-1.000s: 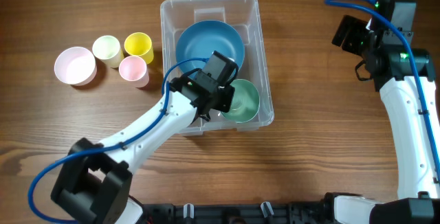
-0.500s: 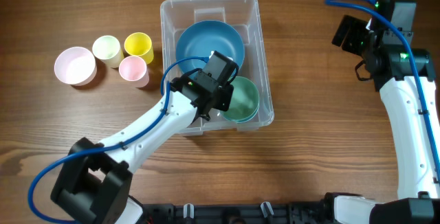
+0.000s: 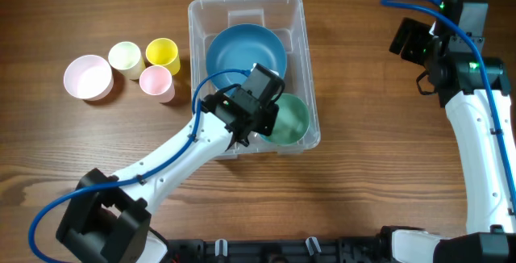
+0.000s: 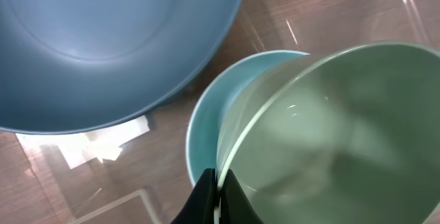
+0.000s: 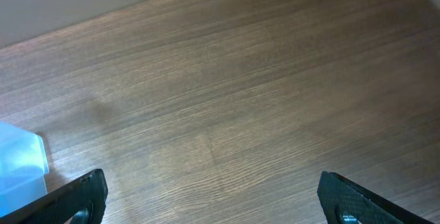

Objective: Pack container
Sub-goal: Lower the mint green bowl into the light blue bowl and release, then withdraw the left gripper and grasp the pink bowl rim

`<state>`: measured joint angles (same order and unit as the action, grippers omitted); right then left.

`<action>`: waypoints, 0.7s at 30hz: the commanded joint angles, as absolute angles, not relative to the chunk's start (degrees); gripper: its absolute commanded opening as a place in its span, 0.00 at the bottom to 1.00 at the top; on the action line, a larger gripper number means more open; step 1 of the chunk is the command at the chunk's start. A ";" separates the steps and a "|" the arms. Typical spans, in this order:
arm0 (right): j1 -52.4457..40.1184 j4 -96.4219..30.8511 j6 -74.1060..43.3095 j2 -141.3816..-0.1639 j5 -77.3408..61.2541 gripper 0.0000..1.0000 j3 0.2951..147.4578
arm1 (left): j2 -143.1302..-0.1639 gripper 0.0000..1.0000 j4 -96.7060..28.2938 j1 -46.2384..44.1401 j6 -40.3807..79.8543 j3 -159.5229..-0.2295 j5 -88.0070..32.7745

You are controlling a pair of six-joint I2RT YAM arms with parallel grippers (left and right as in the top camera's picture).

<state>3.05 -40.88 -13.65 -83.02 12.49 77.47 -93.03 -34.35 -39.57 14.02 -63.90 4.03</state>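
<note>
Shifted slightly rightward, the left gripper [image 4: 216,196] stays pinched on the one green bowl [image 3: 292,118]. Near the left edge sit one pink bowl [image 3: 88,77] and three cups: a pale cup [image 3: 125,56], a yellow cup [image 3: 162,52] and a pink cup [image 3: 156,80]. The container [image 3: 246,0], mid-worktop toward the far edge, holds two blue bowls [image 3: 246,49] and the green one. By the right edge, the right gripper [image 5: 213,196] gapes wide.

The left gripper [image 4: 216,198] pinches the rim of the green bowl [image 4: 330,135], which partly covers a light blue bowl [image 4: 206,124]. The large blue bowl [image 4: 103,38] lies just beside them, near a white label [image 4: 100,141].
</note>
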 commanded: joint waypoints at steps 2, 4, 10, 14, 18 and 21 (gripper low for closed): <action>2.98 -40.77 -14.31 -83.42 13.28 1.00 77.97 | -91.83 0.04 -35.24 -40.45 13.91 -64.95 2.42; 2.98 -40.77 -14.31 -83.42 13.28 1.00 77.97 | -91.83 0.05 -35.88 -40.45 13.91 -64.95 2.42; 2.98 -40.77 -14.33 -83.42 13.28 1.00 77.97 | -91.83 0.52 -36.16 -40.38 13.93 -64.95 2.63; 2.98 -40.77 -14.33 -83.42 13.28 1.00 77.97 | -91.81 0.55 -35.11 -40.14 16.45 -65.17 5.15; 2.98 -40.77 -14.33 -83.42 13.28 1.00 77.97 | -91.81 0.54 -35.40 -38.87 19.29 -66.78 9.52; 2.98 -40.77 -14.33 -83.42 13.28 1.00 77.97 | -91.57 0.54 -37.17 -36.69 21.76 -68.55 12.16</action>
